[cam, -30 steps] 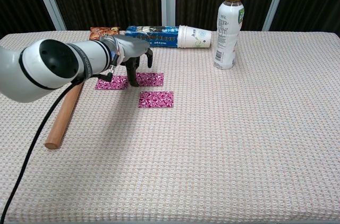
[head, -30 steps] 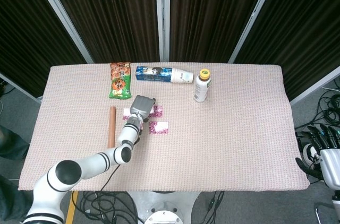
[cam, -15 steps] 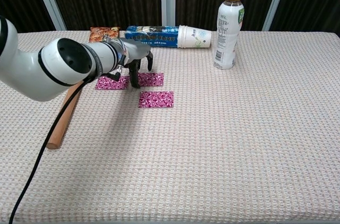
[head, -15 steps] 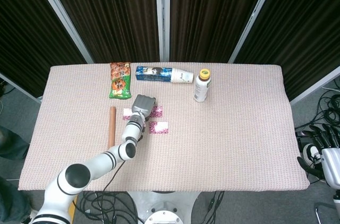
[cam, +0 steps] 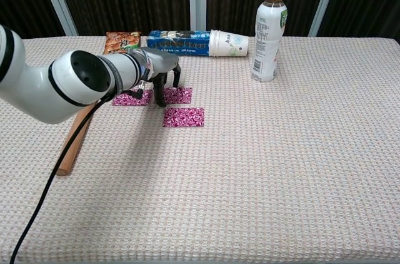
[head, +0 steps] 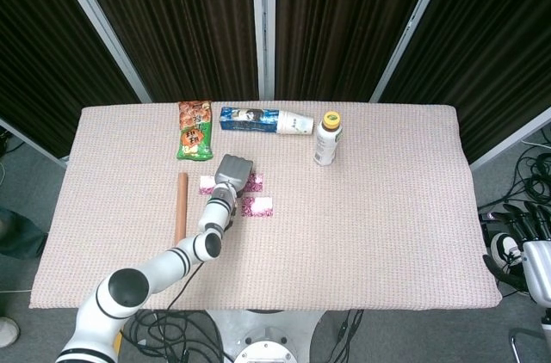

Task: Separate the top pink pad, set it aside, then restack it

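Note:
Three pink patterned pads lie flat on the cloth, none stacked: a left pad (cam: 130, 97) (head: 206, 181), a middle pad (cam: 178, 94) (head: 255, 180) and a nearer pad (cam: 184, 117) (head: 257, 205). My left hand (cam: 160, 74) (head: 232, 172) is down at the gap between the left and middle pads. Its fingers (cam: 159, 96) point down and spread, one tip at the middle pad's left edge, holding nothing. My right hand (head: 520, 232) hangs off the table's right side, fingers apart and empty.
A wooden stick (cam: 74, 142) (head: 181, 206) lies left of the pads. At the back are a snack bag (cam: 122, 41) (head: 195, 129), a blue box (cam: 178, 42) with a paper cup (cam: 228, 43) and an upright bottle (cam: 268, 34) (head: 326, 138).
My left arm has shifted a little, but the hand has barely moved. The pads and the right hand have not moved.

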